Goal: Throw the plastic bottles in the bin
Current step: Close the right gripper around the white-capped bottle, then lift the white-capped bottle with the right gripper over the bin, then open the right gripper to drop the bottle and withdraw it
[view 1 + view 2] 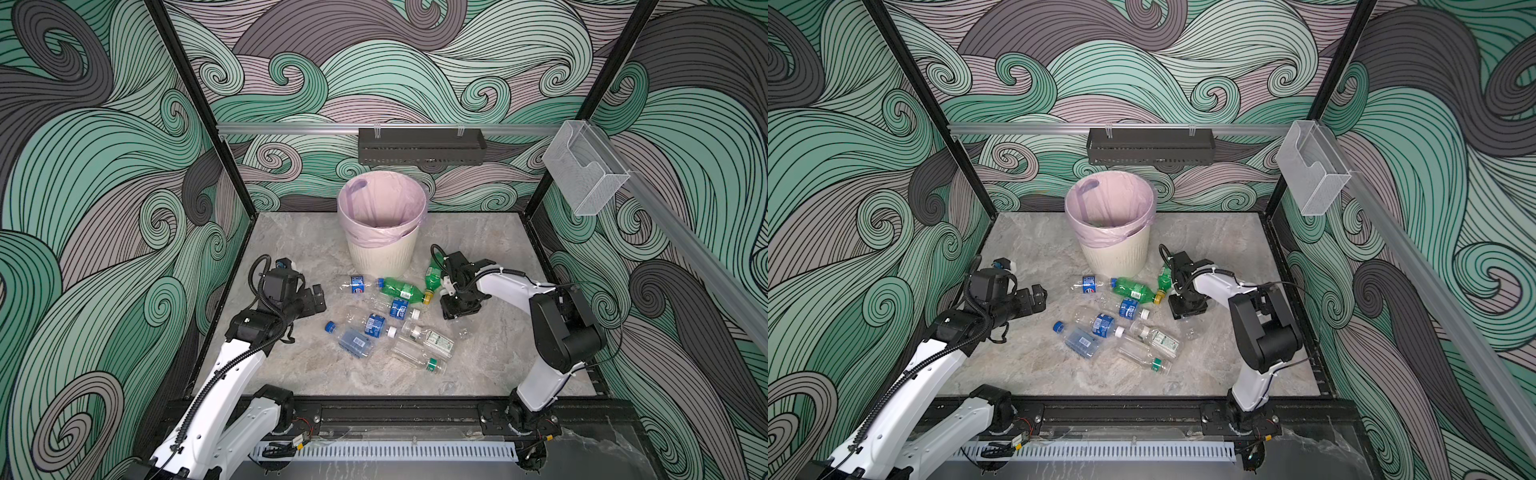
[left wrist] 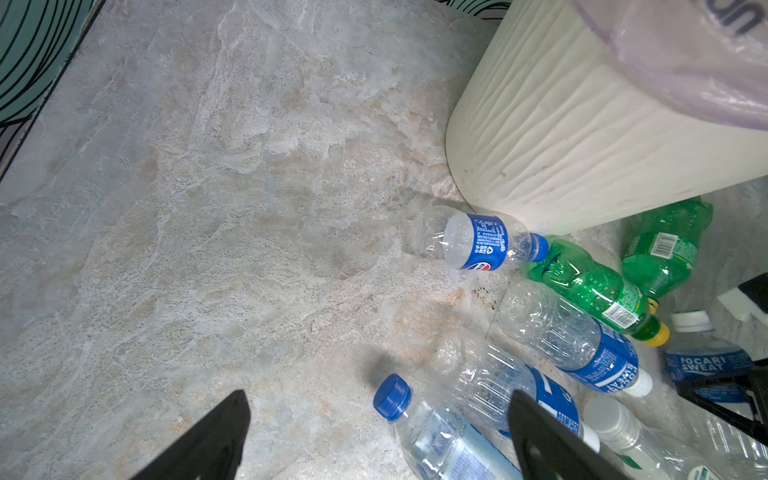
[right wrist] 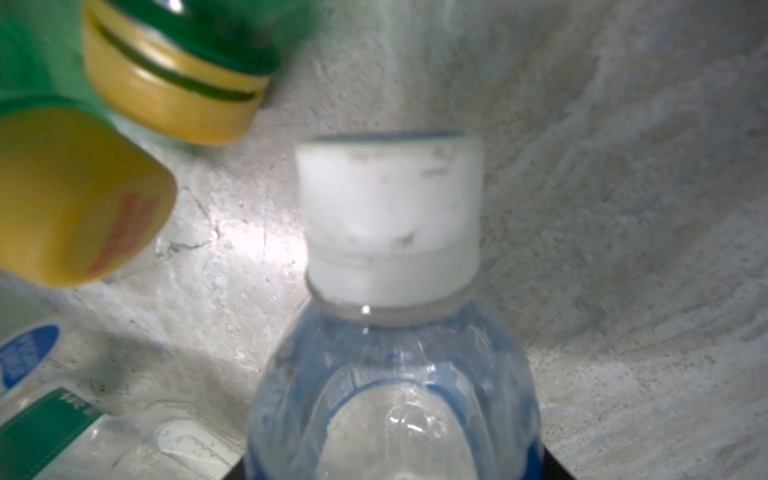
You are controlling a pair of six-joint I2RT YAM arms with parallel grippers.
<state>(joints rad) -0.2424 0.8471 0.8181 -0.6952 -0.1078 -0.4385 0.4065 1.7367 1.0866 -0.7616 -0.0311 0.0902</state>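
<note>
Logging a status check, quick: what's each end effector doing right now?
Left end effector: open, empty.
Right end effector: around a white-capped Pocari Sweat bottle; grip cannot be told.

Left pincer (image 2: 378, 397) spread wide; plastic bottles (image 2: 478, 241) lie beside bin (image 2: 582, 137)

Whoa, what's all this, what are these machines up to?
Two robot arms are tidying plastic bottles into the cream bin. The right pincer is down around a clear, white-capped bottle on the table; whether it has gripped yet is unclear. The left pincer hangs open beside the other bottles.
</note>
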